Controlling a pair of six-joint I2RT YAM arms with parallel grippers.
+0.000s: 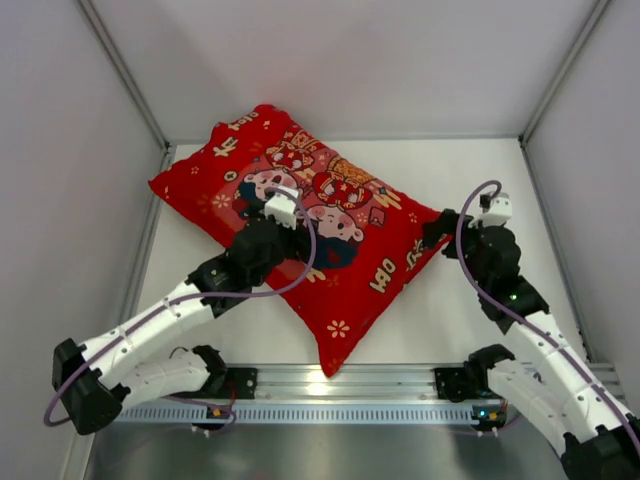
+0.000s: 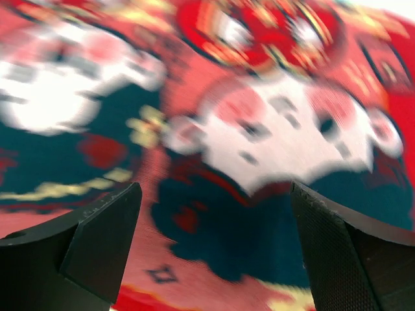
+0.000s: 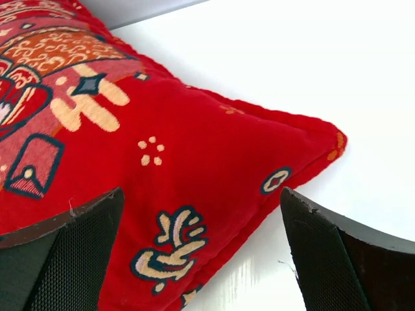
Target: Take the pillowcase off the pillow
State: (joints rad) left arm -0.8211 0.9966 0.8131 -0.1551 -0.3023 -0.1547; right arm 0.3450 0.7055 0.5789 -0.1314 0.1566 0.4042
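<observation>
Across the white worktop (image 1: 470, 160), between pale grey walls (image 1: 350, 60), the red pillowcase (image 1: 370, 250) lies plump and diagonal, from the far left corner toward the near edge. The left gripper (image 2: 214, 194) hovers over its middle and the right gripper (image 3: 202, 194) at its right corner, both with fingers spread.

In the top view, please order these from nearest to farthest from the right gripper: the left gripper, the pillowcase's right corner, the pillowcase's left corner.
Measured from the right gripper:
1. The pillowcase's right corner, just beside the gripper.
2. The left gripper, over the middle of the pillowcase.
3. The pillowcase's left corner, at the far left side.
</observation>
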